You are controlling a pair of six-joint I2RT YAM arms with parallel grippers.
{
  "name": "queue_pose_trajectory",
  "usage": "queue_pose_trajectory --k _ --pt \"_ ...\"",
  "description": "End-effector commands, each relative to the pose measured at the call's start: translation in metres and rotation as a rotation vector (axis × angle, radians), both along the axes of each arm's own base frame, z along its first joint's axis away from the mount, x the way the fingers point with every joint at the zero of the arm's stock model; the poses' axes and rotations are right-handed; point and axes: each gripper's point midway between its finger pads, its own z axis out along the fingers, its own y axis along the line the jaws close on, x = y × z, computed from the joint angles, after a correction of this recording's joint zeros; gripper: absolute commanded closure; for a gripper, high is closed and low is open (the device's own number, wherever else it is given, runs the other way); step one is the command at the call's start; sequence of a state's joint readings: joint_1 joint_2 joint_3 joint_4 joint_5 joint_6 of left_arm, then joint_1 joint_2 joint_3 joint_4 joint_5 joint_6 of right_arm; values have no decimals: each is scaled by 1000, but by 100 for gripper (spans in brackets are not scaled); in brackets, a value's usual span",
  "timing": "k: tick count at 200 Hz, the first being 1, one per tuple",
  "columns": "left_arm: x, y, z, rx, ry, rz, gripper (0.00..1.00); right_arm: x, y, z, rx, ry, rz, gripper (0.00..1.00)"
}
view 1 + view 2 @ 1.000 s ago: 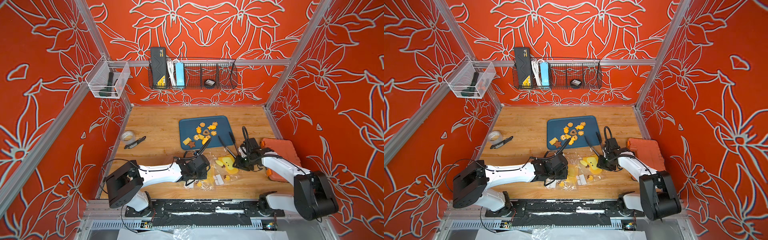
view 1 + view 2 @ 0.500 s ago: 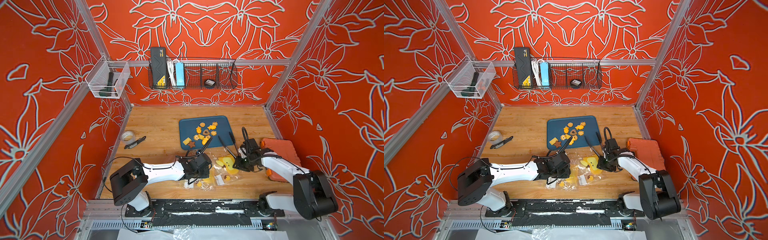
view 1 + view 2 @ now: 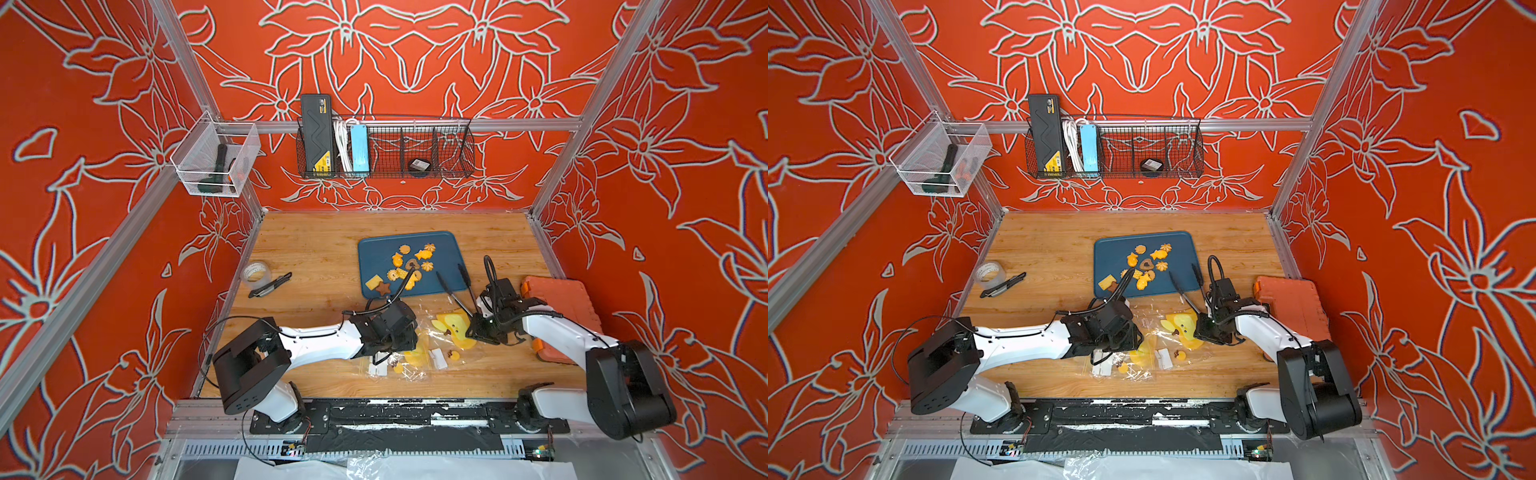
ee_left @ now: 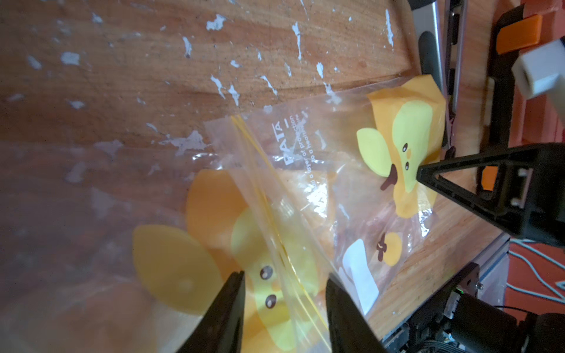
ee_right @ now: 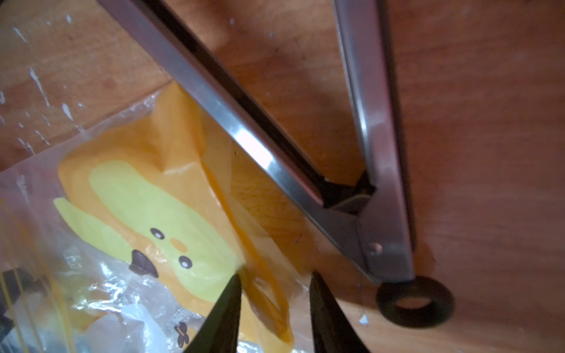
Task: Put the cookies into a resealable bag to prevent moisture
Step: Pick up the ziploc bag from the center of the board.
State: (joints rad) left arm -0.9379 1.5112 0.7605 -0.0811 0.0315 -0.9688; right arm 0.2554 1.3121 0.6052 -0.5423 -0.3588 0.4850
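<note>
The cookies (image 3: 409,266) lie on the blue tray (image 3: 374,249), none bagged. In front of the tray, the left gripper (image 4: 284,276) stands part-open astride the resealable bag's (image 4: 305,171) zip strip. The right gripper (image 5: 275,274), narrowly parted, straddles a printed bag edge beside the tongs (image 5: 244,143).

Small yellow-orange and brown shaped cookies (image 3: 424,254) on dark blue rectangular plastic tray (image 3: 378,257), centre frame: about twelve. Clear plastic zip bags with yellow cartoon prints (image 3: 455,328), lower centre: two, overlapping. Steel tongs (image 5: 250,143): one pair.

Tongs (image 3: 454,295), seemingly atop tray (image 3: 374,253) edge.
</note>
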Motion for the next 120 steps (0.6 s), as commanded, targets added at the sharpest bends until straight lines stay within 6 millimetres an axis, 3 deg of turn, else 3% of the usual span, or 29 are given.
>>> queue_pose_trajectory --k 1,39,120 --pt "1 -5 3 -58 12 6 54 -10 -2 -10 5 36 -30 62" --pt "-1 -12 3 -116 36 3 52 -10 0 -9 40 22 -94 65" --pt "5 -21 7 -198 43 24 63 -21 8 -7 174 18 -259 76"
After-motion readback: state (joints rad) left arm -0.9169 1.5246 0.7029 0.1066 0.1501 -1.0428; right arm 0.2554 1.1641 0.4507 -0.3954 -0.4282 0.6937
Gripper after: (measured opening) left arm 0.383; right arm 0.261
